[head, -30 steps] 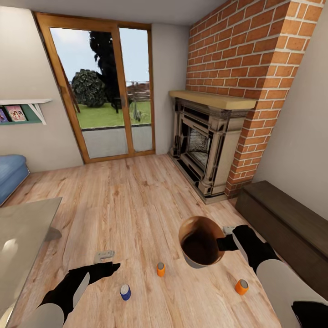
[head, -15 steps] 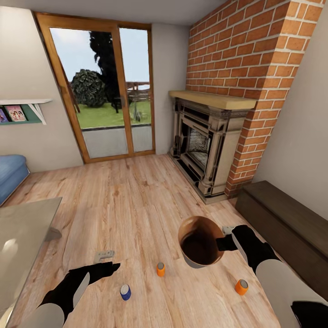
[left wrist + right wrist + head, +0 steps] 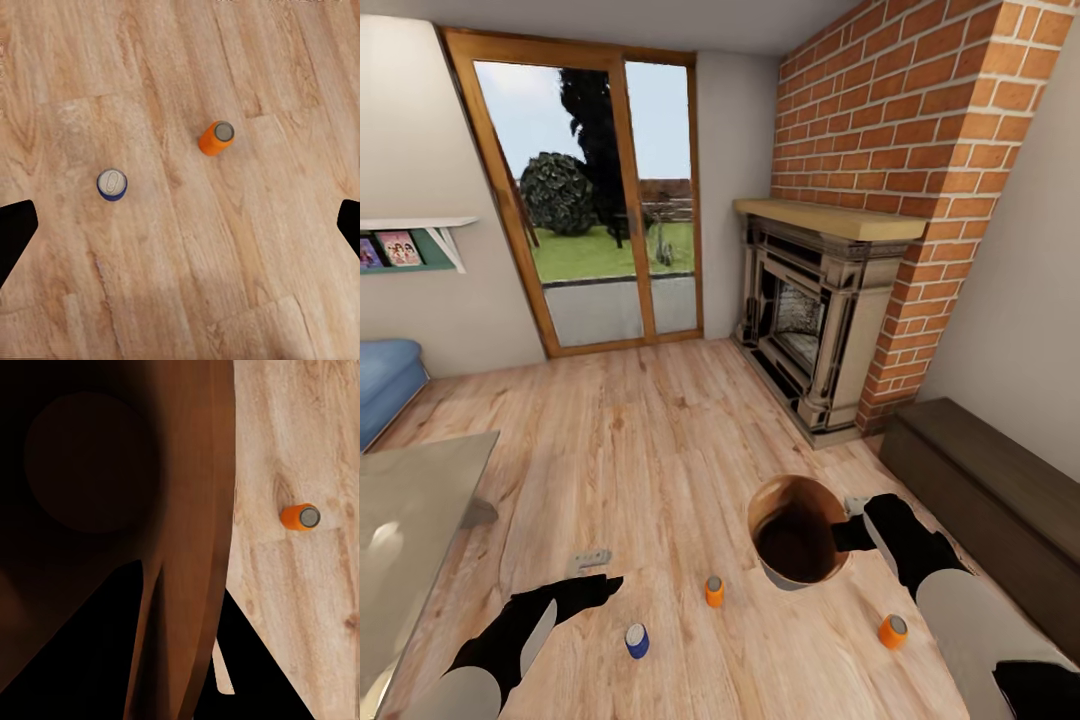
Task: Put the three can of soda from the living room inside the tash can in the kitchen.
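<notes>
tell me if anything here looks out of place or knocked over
Three soda cans stand upright on the wood floor rather than on a surface: a blue can, an orange can and another orange can. The trash can is carried by the right gripper. Nothing is spilled.

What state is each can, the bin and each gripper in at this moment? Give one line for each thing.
Blue can: upright on the floor, not held.
Middle orange can: upright on the floor, not held.
Right orange can: upright on the floor, not held.
Trash can: held off the floor, nothing visible inside.
Right gripper: shut on the trash can's rim.
Left gripper: open, holding nothing, above the floor.
</notes>
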Controlling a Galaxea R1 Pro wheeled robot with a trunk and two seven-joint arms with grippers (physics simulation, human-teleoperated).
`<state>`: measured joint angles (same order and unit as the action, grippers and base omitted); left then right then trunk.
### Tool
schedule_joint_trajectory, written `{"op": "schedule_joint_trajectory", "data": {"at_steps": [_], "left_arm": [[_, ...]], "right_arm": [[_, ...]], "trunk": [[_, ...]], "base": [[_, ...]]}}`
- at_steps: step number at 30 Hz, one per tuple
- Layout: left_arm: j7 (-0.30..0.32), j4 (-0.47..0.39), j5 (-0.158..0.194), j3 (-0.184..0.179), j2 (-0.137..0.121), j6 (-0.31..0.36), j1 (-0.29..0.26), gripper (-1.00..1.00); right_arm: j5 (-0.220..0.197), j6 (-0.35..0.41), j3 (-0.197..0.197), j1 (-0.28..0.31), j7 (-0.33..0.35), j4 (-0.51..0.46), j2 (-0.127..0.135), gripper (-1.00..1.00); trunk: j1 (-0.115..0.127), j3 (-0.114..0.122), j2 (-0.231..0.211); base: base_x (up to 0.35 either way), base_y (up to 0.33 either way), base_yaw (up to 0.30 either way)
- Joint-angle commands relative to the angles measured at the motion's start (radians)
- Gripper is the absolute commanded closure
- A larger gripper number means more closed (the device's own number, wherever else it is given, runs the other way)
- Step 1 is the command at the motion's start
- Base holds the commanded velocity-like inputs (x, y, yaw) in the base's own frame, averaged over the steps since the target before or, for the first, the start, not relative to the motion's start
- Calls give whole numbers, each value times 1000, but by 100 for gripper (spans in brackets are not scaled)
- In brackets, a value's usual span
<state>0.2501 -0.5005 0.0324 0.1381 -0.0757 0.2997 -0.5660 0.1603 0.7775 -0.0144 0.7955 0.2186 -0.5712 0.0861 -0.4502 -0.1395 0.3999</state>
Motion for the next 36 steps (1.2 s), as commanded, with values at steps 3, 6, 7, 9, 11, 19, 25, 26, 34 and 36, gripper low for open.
{"op": "schedule_joint_trajectory", "data": {"at_steps": [3, 6, 7, 9, 11, 19, 25, 26, 34, 36], "left_arm": [[0, 0, 0, 0, 0, 0, 0, -100], [0, 0, 0, 0, 0, -1, 0, -100], [0, 0, 0, 0, 0, -1, 0, -100], [0, 0, 0, 0, 0, -1, 0, -100], [0, 0, 0, 0, 1, -1, 0, -100], [0, 0, 1, 0, 1, -2, 0, -100], [-1, 0, 1, 0, 0, 1, 0, -100], [-1, 0, 1, 0, 0, 1, 0, -100], [1, 0, 3, 0, -1, 1, 0, -100], [1, 0, 4, 0, -1, 1, 0, -100]], "right_arm": [[-35, 3, 2, 1, 6, -1, -6, 100], [-35, 3, 2, 1, 6, -1, -8, 100], [-35, 3, 2, 1, 6, -1, -9, 100], [-35, 3, 2, 1, 6, -1, -10, 100], [-35, 3, 2, 1, 6, -1, -10, 100], [-35, 3, 2, 1, 7, 0, -11, 100], [-35, 3, 2, 1, 8, 0, -11, 100], [-35, 3, 2, 1, 8, 0, -11, 100], [-35, 4, 1, 1, 7, 1, -11, 100], [-35, 3, 1, 1, 7, 1, -11, 100]], "trunk": [[0, 0, 0], [0, 0, 0], [0, 0, 0], [0, 0, 0], [0, 0, 0], [0, 0, 0], [0, 0, 0], [0, 0, 0], [0, 0, 0], [0, 0, 0]], "base": [[0, 0, 207], [0, 0, 229], [0, 0, 236], [0, 0, 239], [0, 0, 243], [14, -23, 220], [122, -132, 59], [172, -188, 19], [190, -234, 6], [194, -257, 2]]}}
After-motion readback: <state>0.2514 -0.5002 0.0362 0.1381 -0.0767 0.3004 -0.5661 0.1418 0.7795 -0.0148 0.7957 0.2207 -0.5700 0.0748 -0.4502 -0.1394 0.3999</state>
